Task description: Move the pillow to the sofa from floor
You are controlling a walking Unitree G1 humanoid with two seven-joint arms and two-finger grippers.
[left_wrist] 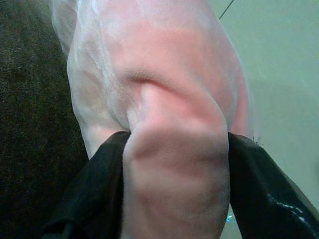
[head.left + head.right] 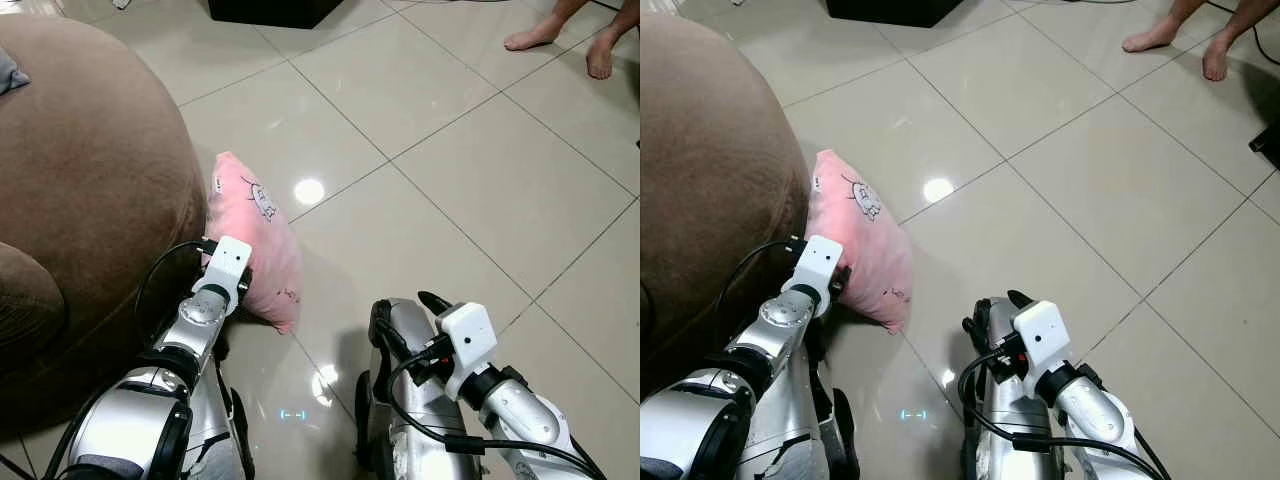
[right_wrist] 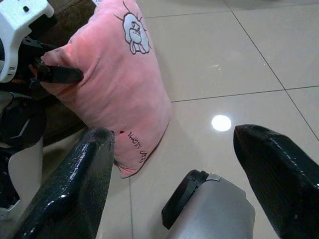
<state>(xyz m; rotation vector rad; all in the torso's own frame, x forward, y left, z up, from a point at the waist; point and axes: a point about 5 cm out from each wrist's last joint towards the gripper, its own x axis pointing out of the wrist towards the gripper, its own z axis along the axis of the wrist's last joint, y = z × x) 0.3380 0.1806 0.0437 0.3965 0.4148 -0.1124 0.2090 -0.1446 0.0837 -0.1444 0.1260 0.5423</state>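
Observation:
A pink pillow (image 2: 255,235) with a small cartoon print stands on its edge on the tiled floor, leaning against the brown sofa (image 2: 90,170). My left gripper (image 1: 174,184) is shut on the pillow's near edge, and the fabric bulges between its two black fingers (image 1: 94,194). In the right wrist view, one left finger (image 3: 60,74) presses into the pillow (image 3: 119,84) beside the white wrist housing. My right gripper (image 3: 179,164) is open and holds nothing. It hangs low over my silver leg (image 2: 410,380), to the right of the pillow.
Glossy beige tiles (image 2: 450,190) stretch ahead and to the right. A person's bare feet (image 2: 530,38) stand at the far right. A dark piece of furniture (image 2: 270,10) sits at the far middle. A grey cloth (image 2: 10,70) lies on the sofa.

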